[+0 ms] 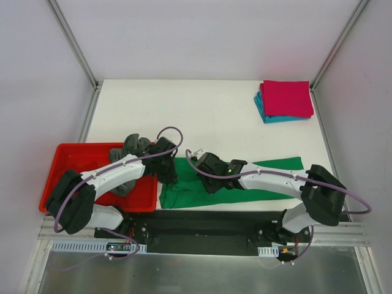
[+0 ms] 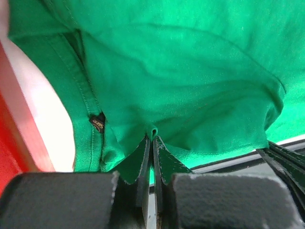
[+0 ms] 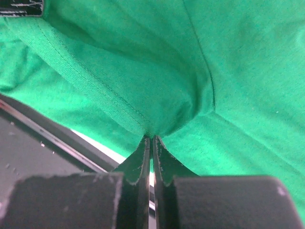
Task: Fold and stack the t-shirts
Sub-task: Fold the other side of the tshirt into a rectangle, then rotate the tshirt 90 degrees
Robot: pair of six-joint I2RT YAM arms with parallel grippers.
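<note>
A bright green t-shirt [image 1: 245,184] lies in a long strip along the table's near edge. My left gripper [image 1: 169,177] is shut on a pinch of its cloth at the shirt's left end, near the collar label [image 2: 97,123]; the green cloth [image 2: 181,71] fills the left wrist view. My right gripper [image 1: 202,160] is shut on a fold of the same shirt [image 3: 200,62] a little to the right of the left one. A folded magenta-pink t-shirt [image 1: 286,98] lies on a folded teal t-shirt [image 1: 264,114] at the far right. A dark grey t-shirt [image 1: 130,156] lies bunched in the tray.
A rigid red plastic tray [image 1: 73,160] sits at the near left, against the table's left side; its wall shows in the left wrist view [image 2: 19,133]. The black mounting rail [image 1: 202,229] runs just below the shirt's near edge. White table [image 1: 202,110] spreads beyond.
</note>
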